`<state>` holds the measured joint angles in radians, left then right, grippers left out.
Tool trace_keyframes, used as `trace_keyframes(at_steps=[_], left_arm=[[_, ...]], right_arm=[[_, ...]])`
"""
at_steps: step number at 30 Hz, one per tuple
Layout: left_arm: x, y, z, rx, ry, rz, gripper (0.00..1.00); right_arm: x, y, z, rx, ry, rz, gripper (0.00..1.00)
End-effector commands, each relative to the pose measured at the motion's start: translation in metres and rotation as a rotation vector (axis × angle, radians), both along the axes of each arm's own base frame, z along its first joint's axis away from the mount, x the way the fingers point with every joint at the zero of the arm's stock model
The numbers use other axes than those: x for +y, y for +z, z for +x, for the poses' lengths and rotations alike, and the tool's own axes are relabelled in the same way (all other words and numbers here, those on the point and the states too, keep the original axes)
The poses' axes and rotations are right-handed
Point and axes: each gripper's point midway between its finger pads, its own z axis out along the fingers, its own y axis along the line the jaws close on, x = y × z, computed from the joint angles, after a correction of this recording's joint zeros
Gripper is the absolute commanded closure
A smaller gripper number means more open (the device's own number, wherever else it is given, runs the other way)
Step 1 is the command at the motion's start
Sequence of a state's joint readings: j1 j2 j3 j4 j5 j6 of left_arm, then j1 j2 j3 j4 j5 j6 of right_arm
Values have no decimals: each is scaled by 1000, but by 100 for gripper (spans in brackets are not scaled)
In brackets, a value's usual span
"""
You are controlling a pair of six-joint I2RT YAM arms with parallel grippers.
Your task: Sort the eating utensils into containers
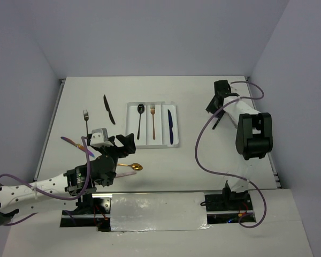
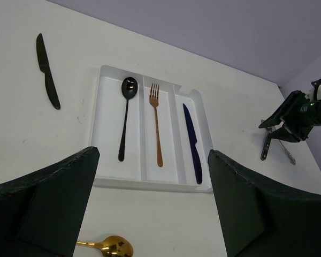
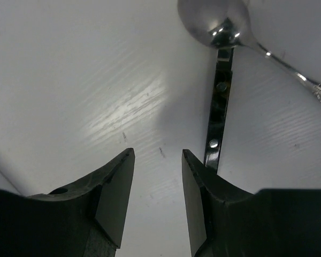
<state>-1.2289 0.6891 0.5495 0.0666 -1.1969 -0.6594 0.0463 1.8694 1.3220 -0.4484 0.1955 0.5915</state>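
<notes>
The white tray (image 1: pixel 129 124) holds a black spoon (image 1: pixel 140 119) in its left compartment, a copper fork (image 1: pixel 152 121) in the middle one and a dark blue knife (image 1: pixel 170 126) in the right one. My left gripper (image 1: pixel 122 143) hovers open and empty in front of the tray (image 2: pixel 109 160), above a gold spoon (image 2: pixel 110 247). My right gripper (image 3: pixel 158 155) is open over bare table at the far right. A black handle (image 3: pixel 219 107) lies just outside its right finger (image 3: pixel 195 176), and a silver spoon (image 3: pixel 216 19) lies beyond.
A black knife (image 1: pixel 108 109) and a small silver fork (image 1: pixel 86 115) lie left of the tray. A purple utensil (image 1: pixel 68 141) and a gold one (image 1: pixel 83 149) lie near the left arm. Walls close in on the table at the back and sides.
</notes>
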Motion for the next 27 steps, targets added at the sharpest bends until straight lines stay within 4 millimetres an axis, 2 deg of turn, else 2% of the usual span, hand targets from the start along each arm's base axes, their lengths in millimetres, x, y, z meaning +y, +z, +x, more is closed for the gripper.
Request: trace_keyframes(at_steps=[1,3,4,6,7,8,9,10,11,14,16,20,21,22,23,25,27], left_arm=[[1,6,1,-13,9,-42,4],[1,6,1,-14,11,-41,4],[0,5,1,-13,11,-36,4],[-1,5,2,-14,13,-28,4],[-1,5,2,-13,15,-23,4],[-1,5,2,-11,18,-20,4],[-1,5,2,-11,18,-19,4],[-1,4,2,-8,17,-18,4],[-1,4,2,-8,17,-21,4],[0,5,2,-11,17,-28,4],[2,4,1,-13,18,-26,4],[0,4,1,-18,7,-32,3],[-1,3,2,-14,5,-23,4],[-2,5,2,-13,7,-26,4],[-2,4,2,-10,7,-19,4],[-3,4,2,-8,9,-14,4],[-4,3,3,-7,9,-9,4]], right_arm=[[-16,17,19,-36,-28,2,52],[-36,25,28,-56,0,4,52],[-36,29,36,-84,56,-2,52],[-39,35,39,-120,206,-53,53],[-47,45,48,-187,233,-73,53],[-49,53,49,-218,284,-86,54],[-42,53,49,-245,346,-38,54],[-49,58,51,-273,419,-70,54],[-47,59,52,-280,430,-56,54],[-65,56,49,-214,542,-219,53],[-76,62,50,-187,595,-309,54],[-73,81,46,-253,733,-423,57],[-71,80,46,-284,770,-449,57],[-64,82,46,-310,811,-436,57],[-67,88,51,-318,823,-439,57],[-78,62,47,-217,824,-400,57],[-91,47,45,-172,801,-382,58]])
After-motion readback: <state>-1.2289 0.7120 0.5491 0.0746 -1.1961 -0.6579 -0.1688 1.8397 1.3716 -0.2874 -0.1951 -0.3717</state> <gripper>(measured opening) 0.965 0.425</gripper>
